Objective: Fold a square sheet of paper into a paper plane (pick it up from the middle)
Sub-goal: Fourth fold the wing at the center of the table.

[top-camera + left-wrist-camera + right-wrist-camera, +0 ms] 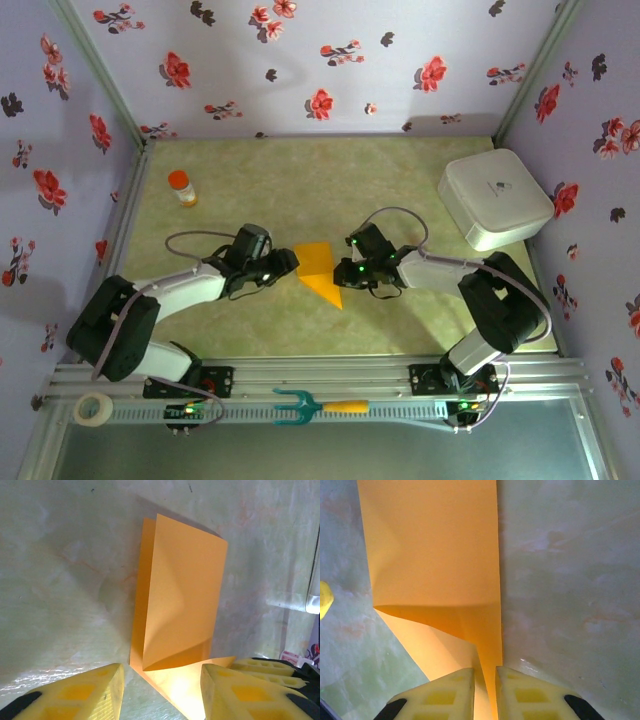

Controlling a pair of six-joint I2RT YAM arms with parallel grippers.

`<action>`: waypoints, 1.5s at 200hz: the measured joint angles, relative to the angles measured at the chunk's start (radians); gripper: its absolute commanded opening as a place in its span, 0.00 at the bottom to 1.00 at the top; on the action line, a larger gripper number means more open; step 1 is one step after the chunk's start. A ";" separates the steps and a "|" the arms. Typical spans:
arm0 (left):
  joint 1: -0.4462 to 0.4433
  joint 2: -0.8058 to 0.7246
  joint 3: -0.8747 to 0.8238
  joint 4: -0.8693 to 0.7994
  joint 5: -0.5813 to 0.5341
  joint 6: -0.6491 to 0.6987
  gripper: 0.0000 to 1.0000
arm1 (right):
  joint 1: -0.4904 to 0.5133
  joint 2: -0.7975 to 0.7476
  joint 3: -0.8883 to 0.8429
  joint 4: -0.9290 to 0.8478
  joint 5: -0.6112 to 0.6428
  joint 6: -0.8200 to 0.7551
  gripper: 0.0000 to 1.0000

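Note:
The square sheet of paper (pixel 320 268) is orange-yellow and lies mid-table, folded over with creased triangular flaps and a point towards the near edge; it is no narrow paper plane. My left gripper (pixel 290 262) stands open at its left side. In the left wrist view the sheet (pixel 180 595) lies ahead, its lower flap passing between the spread fingers of the left gripper (pixel 161 672), which do not touch it. My right gripper (pixel 346 270) is at the sheet's right side. In the right wrist view the right gripper (pixel 485 672) is closing on a raised edge of the sheet (pixel 435 550).
A small orange-capped bottle (pixel 182 187) stands at the back left and a white box (pixel 495 198) at the back right. A teal fork with an orange handle (pixel 300 407) and a tape roll (pixel 93 408) lie on the near rail. Floral walls close three sides.

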 measured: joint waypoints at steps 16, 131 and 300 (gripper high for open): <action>0.011 0.018 0.000 0.019 0.028 0.003 0.50 | 0.000 0.000 0.000 0.006 0.000 -0.001 0.13; 0.021 0.096 0.027 0.051 0.092 0.003 0.53 | -0.031 -0.028 -0.055 0.084 -0.016 0.011 0.11; 0.021 0.240 0.087 0.211 0.202 -0.019 0.04 | -0.045 -0.034 -0.075 0.108 -0.036 0.016 0.28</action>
